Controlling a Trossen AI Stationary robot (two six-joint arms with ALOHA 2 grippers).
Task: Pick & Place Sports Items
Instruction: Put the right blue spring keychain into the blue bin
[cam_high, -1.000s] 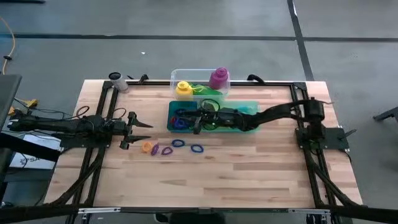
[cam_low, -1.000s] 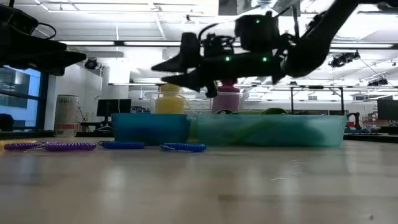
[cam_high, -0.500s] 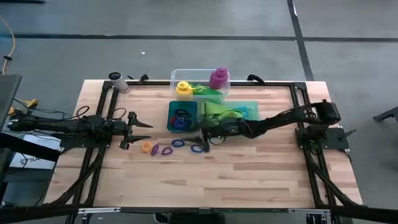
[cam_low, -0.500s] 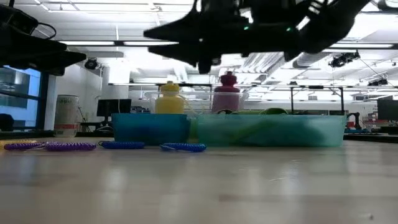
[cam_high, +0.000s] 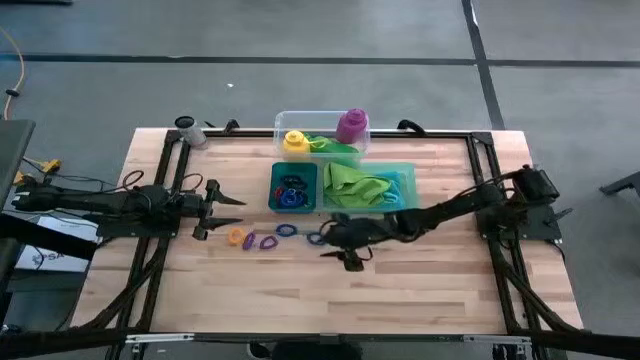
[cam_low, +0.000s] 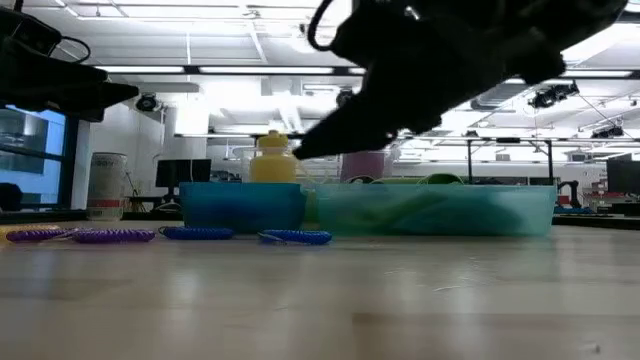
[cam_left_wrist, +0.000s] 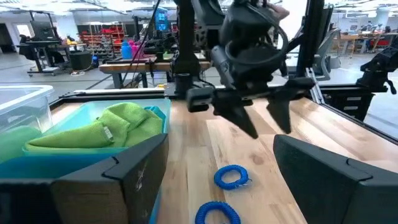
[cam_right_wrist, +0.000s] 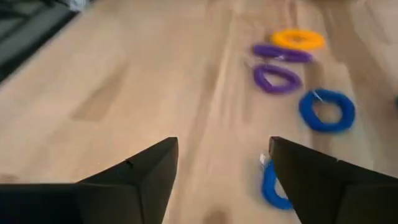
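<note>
The right pincer (cam_high: 335, 247) is held open and empty above mid-worktop, just beside a blue ring (cam_high: 316, 238) in a row of rings. Beyond, green cloths (cam_high: 358, 184) fill the teal tray (cam_high: 407, 176). The left pincer (cam_high: 232, 205), open, is parked near the left edge.

Bright, even light from ceiling strip lamps (cam_low: 250, 70) at twelve o'clock; the near tabletop (cam_low: 320, 300) is blurred, dark arms read as silhouettes, and shadows are soft.
</note>
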